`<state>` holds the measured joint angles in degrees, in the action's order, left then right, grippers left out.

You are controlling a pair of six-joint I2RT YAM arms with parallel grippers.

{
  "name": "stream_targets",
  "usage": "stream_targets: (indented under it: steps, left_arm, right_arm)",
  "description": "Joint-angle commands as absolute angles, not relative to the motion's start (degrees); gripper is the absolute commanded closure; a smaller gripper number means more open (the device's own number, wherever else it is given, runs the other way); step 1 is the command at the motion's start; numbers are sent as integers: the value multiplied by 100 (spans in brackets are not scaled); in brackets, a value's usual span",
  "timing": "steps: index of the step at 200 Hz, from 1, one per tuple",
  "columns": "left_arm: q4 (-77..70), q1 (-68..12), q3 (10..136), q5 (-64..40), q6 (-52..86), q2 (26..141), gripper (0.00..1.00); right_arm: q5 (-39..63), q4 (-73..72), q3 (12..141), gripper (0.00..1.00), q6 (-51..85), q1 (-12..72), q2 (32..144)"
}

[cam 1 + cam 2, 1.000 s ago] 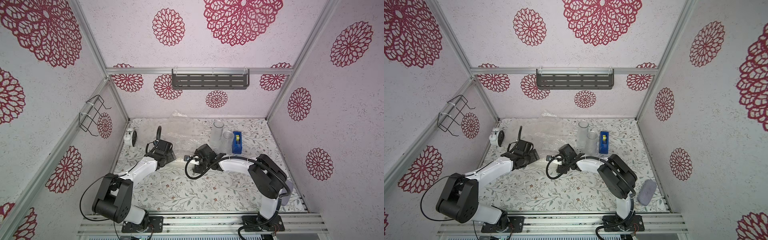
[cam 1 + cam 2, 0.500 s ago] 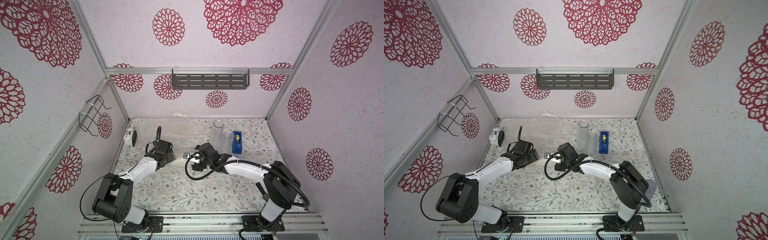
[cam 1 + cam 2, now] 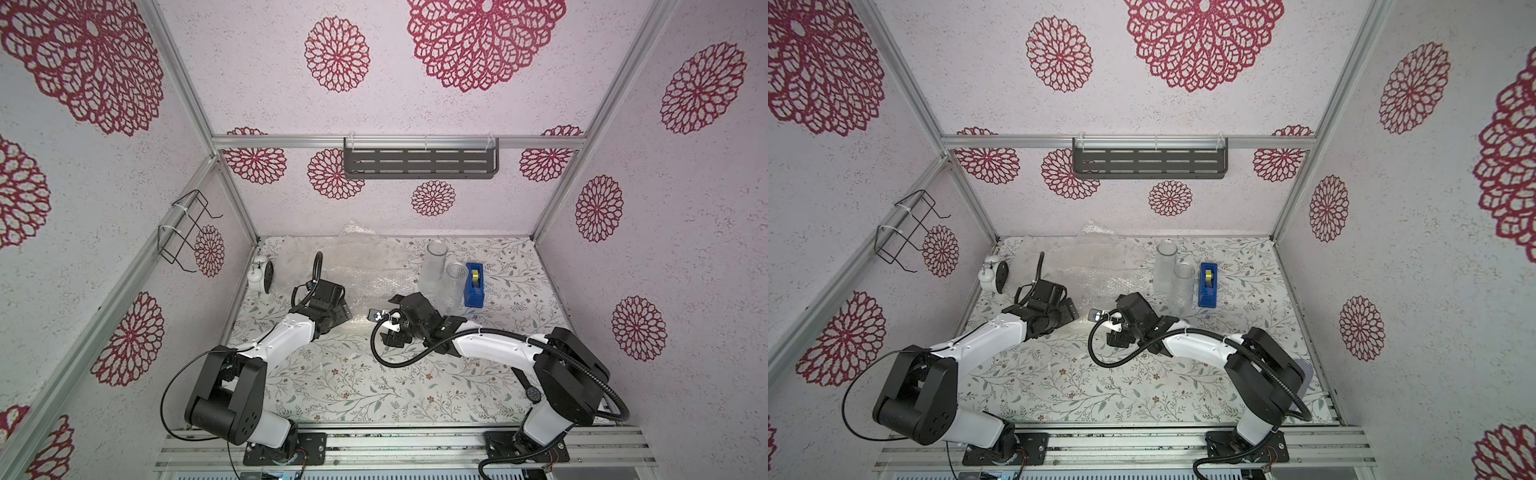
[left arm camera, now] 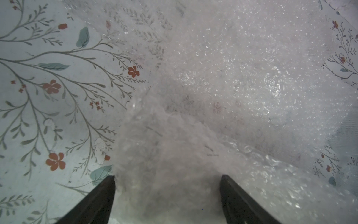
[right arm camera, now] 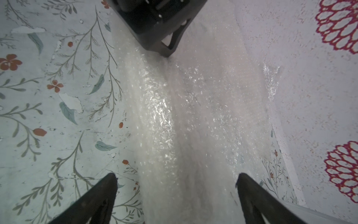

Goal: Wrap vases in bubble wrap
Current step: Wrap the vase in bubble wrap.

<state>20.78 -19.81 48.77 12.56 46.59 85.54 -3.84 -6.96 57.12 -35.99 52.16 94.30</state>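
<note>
Likely step: rolling bundled bubble wrap (image 4: 232,77) | left hand (image 4: 167,176) straddles it, grip unclear | right hand (image 5: 176,176) spread, released | advice: roll both ends evenly.

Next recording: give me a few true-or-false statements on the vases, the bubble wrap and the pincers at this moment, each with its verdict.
1. The blue tape dispenser stands beside the shorter ribbed glass. True.
2. The frosted glass cylinder lies on its side. False: it stands upright.
3. The left pincer and the right pincer are both open, with bubble wrap between the jaws. True.
4. The bubble wrap is stuffed inside the frosted glass cylinder. False: it lies on the table.
5. The right pincer grips the blue tape dispenser. False: the dispenser stands apart from it.
</note>
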Motion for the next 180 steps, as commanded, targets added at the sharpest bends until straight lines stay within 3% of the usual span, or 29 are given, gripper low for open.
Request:
stream_targets:
  steps: [1, 180]
  left_arm:
    - [2269, -1964, 4790, 1259, 4606, 8677, 14]
    - [2347, -1909, 5251, 1393, 4386, 9103, 13]
  right_arm:
    - [-247, -1023, 5626, 1, -3532, 5247, 9351]
    - [-68, 343, 6452, 1, -4886, 4667, 10886]
